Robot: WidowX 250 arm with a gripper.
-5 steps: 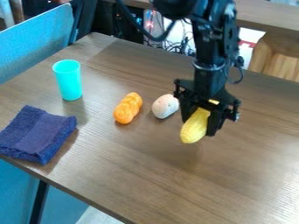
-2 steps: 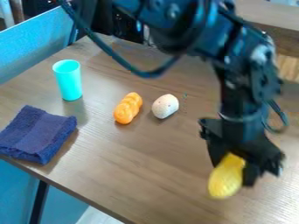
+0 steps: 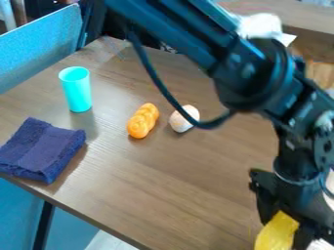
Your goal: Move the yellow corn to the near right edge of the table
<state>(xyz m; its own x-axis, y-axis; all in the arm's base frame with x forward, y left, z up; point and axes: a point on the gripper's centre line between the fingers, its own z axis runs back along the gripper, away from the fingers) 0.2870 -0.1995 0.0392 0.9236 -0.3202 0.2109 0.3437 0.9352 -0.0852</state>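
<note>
Two black fingers of my gripper [image 3: 283,225] are clamped on a yellow object [image 3: 277,235] at the lower right of the frame. The object hangs down between them at a tilt, its upper part between my fingers and its lower end cut off by the bottom edge. I cannot tell whether it touches the table. My arm [image 3: 251,78] slants in from the top edge toward the right side, and a dark cable [image 3: 155,78] loops beneath it.

Well apart from my grip, near the middle of the frame and somewhat above it, a pale, egg-shaped piece [image 3: 177,122] lies on the brown wooden table [image 3: 163,195]; the cable passes in front of part of it. Just to its left, without touching it, is an orange, lumpy piece [image 3: 142,121], its long side slanting from upper right to lower left. Farther toward the upper left, a turquoise cup [image 3: 77,91] stands upright, its mouth facing up. Below that cup, at the left edge of the frame, a folded dark blue cloth [image 3: 42,150] lies close to the table's edge. A bright blue panel [image 3: 39,56] rises beyond the table at the upper left, and a dark leg [image 3: 45,227] shows at the lower left.
</note>
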